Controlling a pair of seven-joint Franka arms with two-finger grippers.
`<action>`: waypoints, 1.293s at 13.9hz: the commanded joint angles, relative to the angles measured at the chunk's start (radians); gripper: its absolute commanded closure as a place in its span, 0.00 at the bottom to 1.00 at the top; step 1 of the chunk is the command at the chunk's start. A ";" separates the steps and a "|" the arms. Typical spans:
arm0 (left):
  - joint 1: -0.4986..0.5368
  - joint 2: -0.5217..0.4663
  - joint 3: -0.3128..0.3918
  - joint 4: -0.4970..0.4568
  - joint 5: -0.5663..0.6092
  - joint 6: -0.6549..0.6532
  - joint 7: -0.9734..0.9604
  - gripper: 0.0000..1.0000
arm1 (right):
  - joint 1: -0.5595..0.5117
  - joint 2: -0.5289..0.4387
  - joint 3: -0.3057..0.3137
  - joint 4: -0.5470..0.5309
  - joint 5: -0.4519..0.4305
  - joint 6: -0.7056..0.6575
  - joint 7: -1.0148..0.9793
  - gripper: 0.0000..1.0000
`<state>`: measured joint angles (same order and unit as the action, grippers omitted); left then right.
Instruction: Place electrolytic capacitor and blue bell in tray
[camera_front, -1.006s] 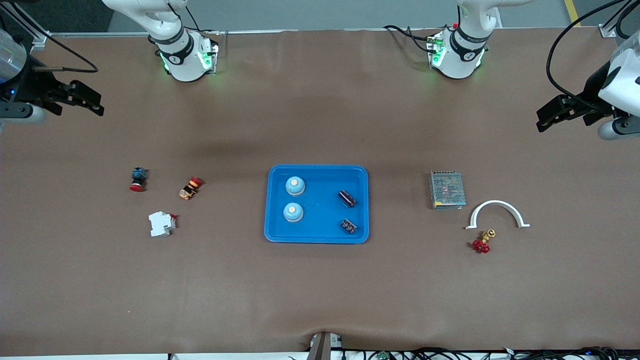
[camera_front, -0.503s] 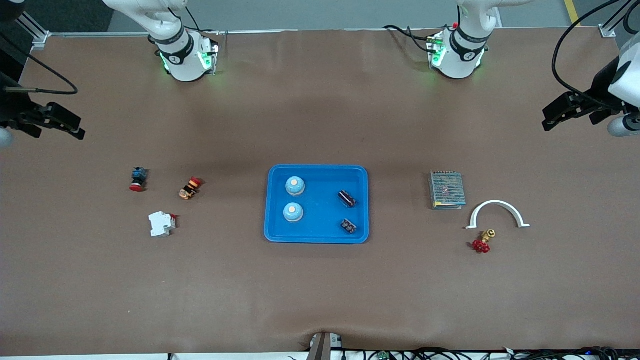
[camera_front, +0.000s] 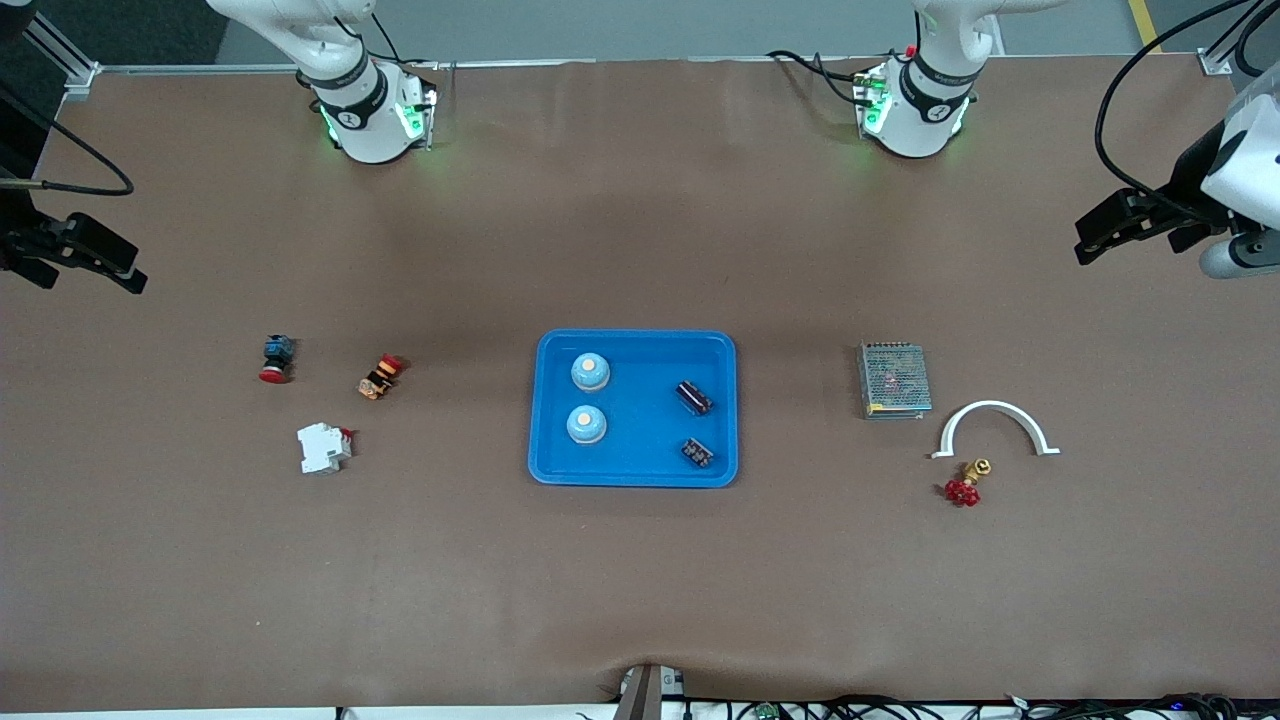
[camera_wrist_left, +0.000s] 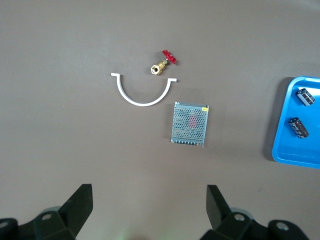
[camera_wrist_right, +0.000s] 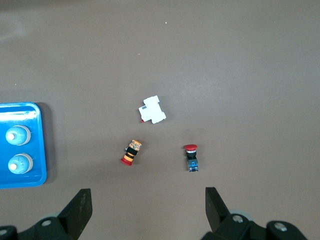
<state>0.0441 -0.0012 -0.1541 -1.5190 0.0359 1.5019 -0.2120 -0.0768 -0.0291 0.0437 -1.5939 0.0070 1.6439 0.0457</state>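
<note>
The bright-blue tray (camera_front: 640, 336) lies at mid-table. In it stand two blue bells (camera_front: 590, 371) (camera_front: 586, 424) toward the right arm's end. Two dark electrolytic capacitors (camera_front: 693, 396) (camera_front: 697, 452) lie in it toward the left arm's end. My left gripper (camera_front: 1088, 244) is open and empty, high over the table's edge at the left arm's end. My right gripper (camera_front: 128, 272) is open and empty over the edge at the right arm's end. The left wrist view shows its gripper (camera_wrist_left: 148, 210), the tray's rim (camera_wrist_left: 281, 150) and a capacitor (camera_wrist_left: 298, 126). The right wrist view shows its gripper (camera_wrist_right: 147, 212), the tray (camera_wrist_right: 42, 150) and a bell (camera_wrist_right: 20, 163).
A grey mesh power supply (camera_front: 893, 379), a white arch bracket (camera_front: 993, 425) and a red-handled brass valve (camera_front: 965, 485) lie toward the left arm's end. A white breaker (camera_front: 323, 447), an orange-and-red button (camera_front: 380, 375) and a blue-and-red push button (camera_front: 276, 357) lie toward the right arm's end.
My right gripper has drawn farther out toward the table's edge at its end. My left gripper has barely shifted. Nothing in the tray has moved.
</note>
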 joint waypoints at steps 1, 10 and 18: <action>0.007 -0.048 -0.004 -0.044 -0.016 0.017 0.031 0.00 | -0.006 0.008 0.010 0.018 -0.004 0.000 -0.003 0.00; 0.008 -0.077 -0.002 -0.063 -0.060 0.027 0.071 0.00 | 0.000 0.009 0.012 0.020 -0.005 -0.001 -0.004 0.00; 0.008 -0.074 0.010 -0.035 -0.036 0.001 0.097 0.00 | 0.002 0.031 0.012 0.040 -0.008 -0.004 -0.003 0.00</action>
